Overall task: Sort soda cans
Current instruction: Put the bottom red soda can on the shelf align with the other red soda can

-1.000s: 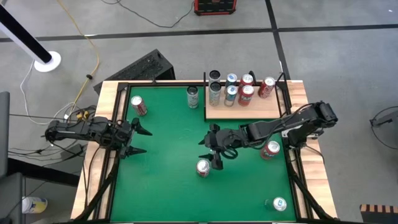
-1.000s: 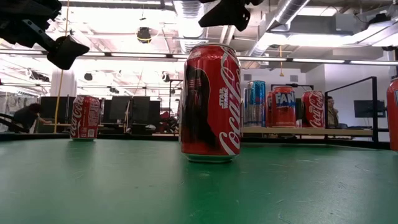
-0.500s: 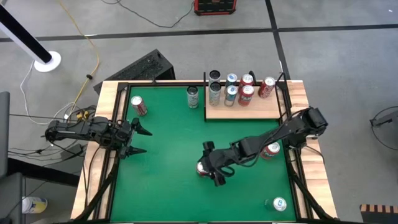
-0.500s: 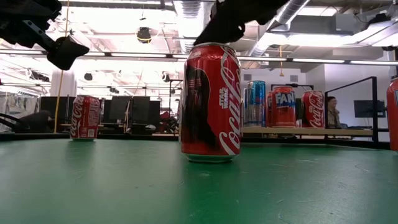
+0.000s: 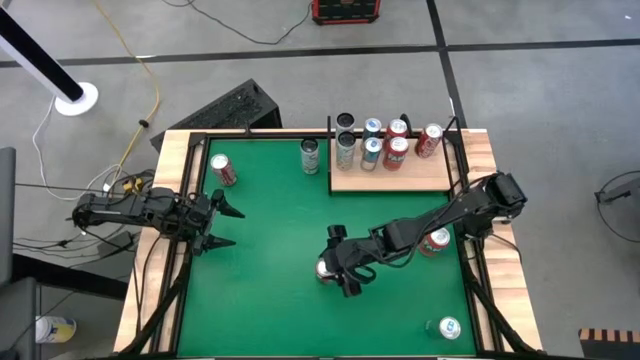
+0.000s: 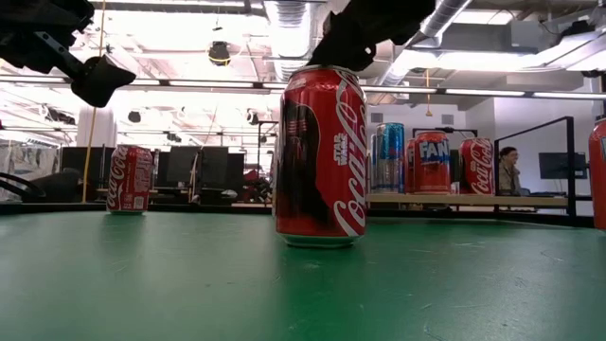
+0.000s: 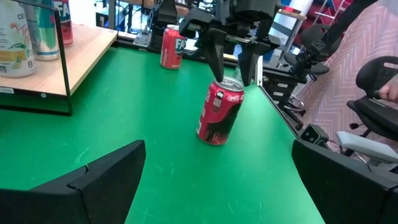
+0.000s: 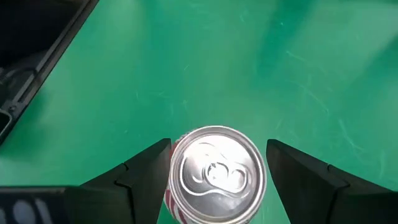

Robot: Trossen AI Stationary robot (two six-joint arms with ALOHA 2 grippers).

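High view shows the right gripper (image 5: pixel 338 264) reached out over the green table (image 5: pixel 260 250), poised directly above an upright red soda can (image 5: pixel 325 268) near the mat's middle front; its fingers (image 8: pixel 144 171) stand spread on either side of the silver top, not touching it. Left gripper (image 5: pixel 222 224) waits at the table's left edge, fingers spread wide, holding nothing; other cans (image 5: pixel 385 145) stand grouped on the wooden tray (image 5: pixel 390 178) at the back right, one red can (image 5: pixel 222 168) back left, another can (image 5: pixel 448 327) front right.
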